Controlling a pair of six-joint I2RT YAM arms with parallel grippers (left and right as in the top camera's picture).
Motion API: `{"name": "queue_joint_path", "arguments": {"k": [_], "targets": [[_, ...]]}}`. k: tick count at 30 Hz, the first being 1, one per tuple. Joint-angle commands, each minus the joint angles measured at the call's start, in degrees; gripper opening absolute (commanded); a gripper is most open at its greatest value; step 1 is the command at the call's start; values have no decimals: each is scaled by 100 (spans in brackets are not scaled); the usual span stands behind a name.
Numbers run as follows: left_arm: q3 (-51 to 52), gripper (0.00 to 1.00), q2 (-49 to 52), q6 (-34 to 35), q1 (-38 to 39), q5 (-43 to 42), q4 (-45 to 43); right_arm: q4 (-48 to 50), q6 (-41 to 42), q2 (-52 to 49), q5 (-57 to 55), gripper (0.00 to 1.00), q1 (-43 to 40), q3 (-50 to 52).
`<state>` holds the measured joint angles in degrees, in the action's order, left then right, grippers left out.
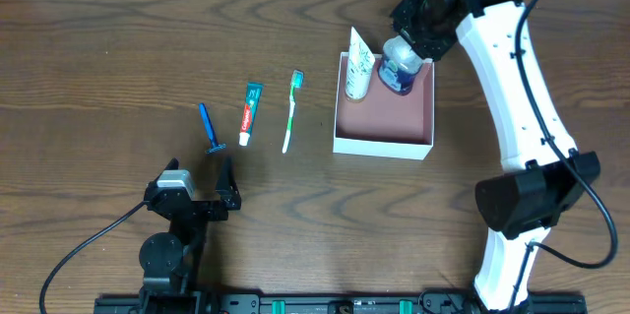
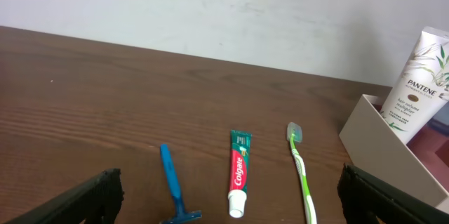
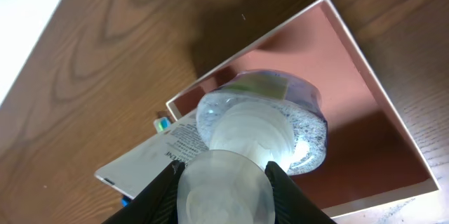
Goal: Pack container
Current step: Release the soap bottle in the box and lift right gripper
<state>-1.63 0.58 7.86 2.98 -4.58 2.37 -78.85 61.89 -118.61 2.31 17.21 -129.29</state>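
Observation:
The container (image 1: 386, 145) is a shallow square box with white walls and a dusty pink inside, at centre right. A white Pantene tube (image 1: 358, 64) leans in its far left corner. My right gripper (image 1: 406, 50) is opening around the cap of a clear bottle with a blue base (image 1: 397, 79), over the box's far part; the right wrist view shows the bottle (image 3: 280, 122) above the pink floor (image 3: 351, 76). A green toothbrush (image 1: 291, 109), a toothpaste tube (image 1: 250, 112) and a blue razor (image 1: 209, 128) lie on the table to the left. My left gripper (image 1: 197, 191) is open and empty, near the razor.
The dark wood table (image 1: 98, 78) holds everything. The left wrist view shows the razor (image 2: 171, 185), toothpaste (image 2: 238, 173), toothbrush (image 2: 302, 171) and the container's white wall (image 2: 382, 147) ahead. A pale wall (image 2: 210, 6) rises behind the table.

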Motion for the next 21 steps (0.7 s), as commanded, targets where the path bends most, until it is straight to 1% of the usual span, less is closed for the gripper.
{"name": "queue_joint_path", "arguments": {"k": [1,10,21], "targets": [[140,98,-35,-26,-35,-96,116,20,133,4,-81,33,122,-52],[140,98,-35,-26,-35,-96,116,199,197,-59,-232,34,173,188],[140,98,-35,-24,-35,-96,116,817,197,-61,-227,36,175,861]]}}
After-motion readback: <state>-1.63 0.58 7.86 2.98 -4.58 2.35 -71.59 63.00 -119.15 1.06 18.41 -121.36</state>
